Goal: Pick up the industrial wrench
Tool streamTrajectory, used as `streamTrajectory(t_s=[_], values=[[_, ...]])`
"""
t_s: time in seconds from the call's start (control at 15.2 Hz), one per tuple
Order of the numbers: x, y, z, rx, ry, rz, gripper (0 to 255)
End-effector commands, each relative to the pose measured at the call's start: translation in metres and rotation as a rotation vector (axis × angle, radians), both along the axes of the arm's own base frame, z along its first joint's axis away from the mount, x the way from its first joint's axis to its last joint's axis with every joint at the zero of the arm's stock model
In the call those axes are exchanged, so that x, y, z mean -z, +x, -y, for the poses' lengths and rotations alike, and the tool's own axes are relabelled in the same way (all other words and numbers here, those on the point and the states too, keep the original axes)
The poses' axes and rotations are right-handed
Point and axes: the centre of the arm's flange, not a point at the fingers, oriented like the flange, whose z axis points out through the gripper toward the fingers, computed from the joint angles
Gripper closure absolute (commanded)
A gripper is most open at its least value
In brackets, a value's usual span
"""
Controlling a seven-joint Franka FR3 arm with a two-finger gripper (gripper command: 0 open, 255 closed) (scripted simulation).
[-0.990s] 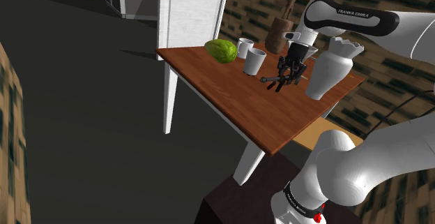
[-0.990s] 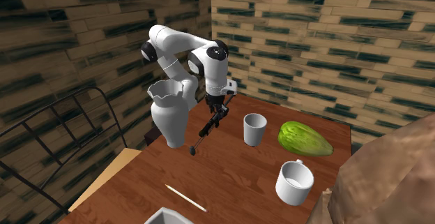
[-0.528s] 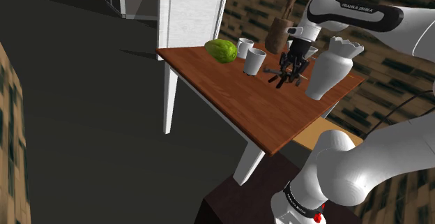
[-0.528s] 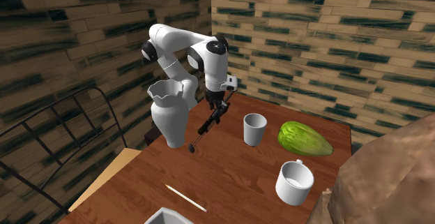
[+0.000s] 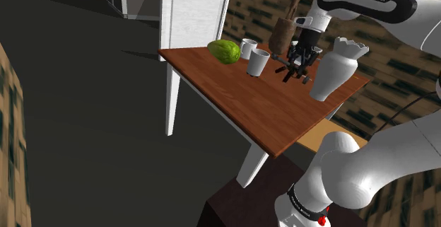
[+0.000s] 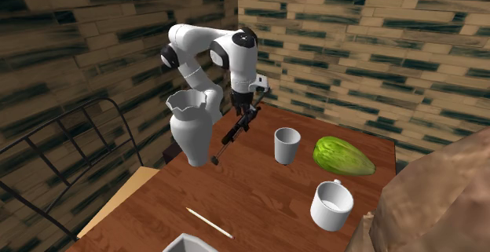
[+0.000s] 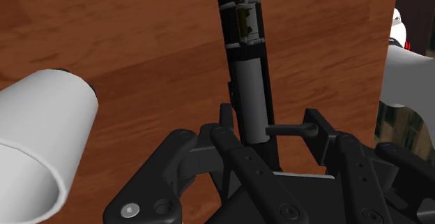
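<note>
Gripper (image 6: 246, 111) is clamped on the wrench (image 6: 230, 136) near its middle. The fingers (image 7: 226, 118) stand narrow, pressed to the shaft from both sides. Wrench is dark w/ a grey sleeve section. Its long axis slants from the gripper down toward the second exterior view's lower left, low tip just beside the white vase (image 6: 191, 129), over the wooden table (image 6: 259, 203). Can't tell if the tip clears the tabletop. Wrist view: shaft runs straight away from the fingers — far end cut off at the edge. Shoulder view: wrench hard to tell apart from the black gripper. White cup (image 6: 287, 145) stands near, opposite side from the vase.
</note>
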Motion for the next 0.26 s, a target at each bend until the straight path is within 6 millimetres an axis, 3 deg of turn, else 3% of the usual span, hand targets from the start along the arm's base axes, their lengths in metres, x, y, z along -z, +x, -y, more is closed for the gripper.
streamTrajectory(t_s=[0.0,0.2], values=[[-0.0124,0.0002,0.0009,0.0,0.0,0.0,255],[-0.0184,0.0002,0.0009,0.0,0.0,0.0,255]])
